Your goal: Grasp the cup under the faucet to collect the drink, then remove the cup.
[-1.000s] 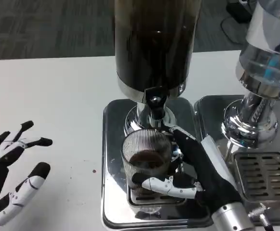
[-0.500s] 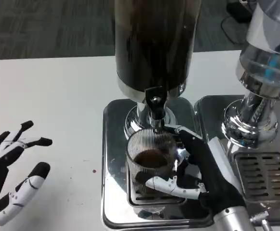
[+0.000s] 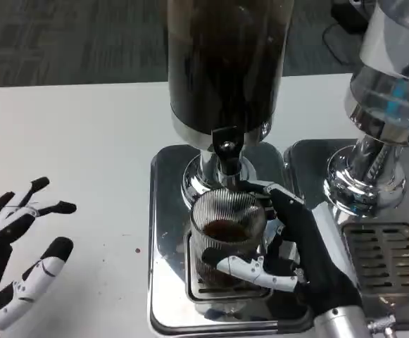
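Observation:
A ribbed clear glass cup (image 3: pixel 227 236) with a little dark drink in it stands on the drip grate, just below the black faucet (image 3: pixel 225 153) of the tall dark drink dispenser (image 3: pixel 222 63). My right hand (image 3: pixel 299 246) grips the cup from the right, with fingers wrapped round its front and back. Over the white table at the lower left, my left hand (image 3: pixel 17 250) stays apart from the machine, its fingers spread and holding nothing.
The dispenser stands on a shiny steel drip tray (image 3: pixel 163 232). To the right is a second dispenser (image 3: pixel 391 91) with clear liquid on its own tray and grate (image 3: pixel 387 257). A few dark drops spot the white table (image 3: pixel 84 141) near the tray.
My right hand has shifted the cup a little to the right, closer under the faucet. The left hand has stayed still.

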Robot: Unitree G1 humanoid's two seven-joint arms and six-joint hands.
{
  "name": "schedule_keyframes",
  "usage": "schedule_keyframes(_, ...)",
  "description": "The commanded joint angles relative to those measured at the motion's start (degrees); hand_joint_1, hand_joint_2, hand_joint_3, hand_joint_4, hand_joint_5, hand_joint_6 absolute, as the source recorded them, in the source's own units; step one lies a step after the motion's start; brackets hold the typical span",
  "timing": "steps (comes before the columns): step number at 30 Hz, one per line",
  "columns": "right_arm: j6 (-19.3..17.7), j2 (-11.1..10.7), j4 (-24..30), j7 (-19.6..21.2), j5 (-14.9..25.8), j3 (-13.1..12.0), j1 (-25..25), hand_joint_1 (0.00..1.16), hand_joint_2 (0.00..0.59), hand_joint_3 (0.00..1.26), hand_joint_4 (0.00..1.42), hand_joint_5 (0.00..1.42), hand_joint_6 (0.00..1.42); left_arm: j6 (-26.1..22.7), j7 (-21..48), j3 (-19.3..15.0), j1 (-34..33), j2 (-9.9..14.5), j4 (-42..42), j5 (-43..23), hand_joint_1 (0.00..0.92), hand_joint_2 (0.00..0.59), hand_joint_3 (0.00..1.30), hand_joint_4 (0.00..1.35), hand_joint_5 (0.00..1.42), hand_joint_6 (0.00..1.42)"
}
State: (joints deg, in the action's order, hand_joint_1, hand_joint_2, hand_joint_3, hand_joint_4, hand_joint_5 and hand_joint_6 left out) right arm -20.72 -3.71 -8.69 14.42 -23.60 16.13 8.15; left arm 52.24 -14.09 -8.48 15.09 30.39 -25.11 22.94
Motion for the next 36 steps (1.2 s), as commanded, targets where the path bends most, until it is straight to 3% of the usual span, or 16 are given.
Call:
schedule_keyframes(1,-3.71,0.57,1.25,2.90,-1.17,-0.30,0.15,0.94,0.136,0.47,0.57,0.85,1.24,-0.20,0.28,-0.33,-0.12,0.03,0.12,-0.71,0.000,0.232,0.41,0.10,0.25,0.03)
schedule_keyframes(12,-4.70,-1.48,5.59,5.89,-5.37,-1.75,3.26,0.96,0.129,0.49,0.59,0.88,1.29,0.83,1.60,0.95,-2.46,0.71,-1.81,-0.67,0.000,0.232,0.40,0.09,0.25,0.03)
schedule_keyframes(25,-4.57,-1.57,10.06,6.05,-4.87,-4.40,7.93,0.96,0.128,0.51,0.60,0.88,1.31,1.85,4.09,1.85,-4.66,1.66,-2.87,-0.57,0.000,0.232,0.37,0.06,0.23,0.01)
schedule_keyframes(34,-4.76,-2.54,14.57,4.54,-4.46,-5.56,12.25,0.96,0.129,0.52,0.60,0.89,1.31,1.63,9.94,3.69,-5.27,5.60,-0.98,-0.47,0.000,0.224,0.11,0.00,0.03,0.00)
schedule_keyframes(36,-4.93,-2.72,15.68,4.35,-4.15,-5.82,13.10,0.96,0.129,0.52,0.60,0.90,1.31,2.36,11.75,3.93,-4.68,7.46,-0.29,-0.38,0.000,0.224,0.07,0.00,0.00,0.00)
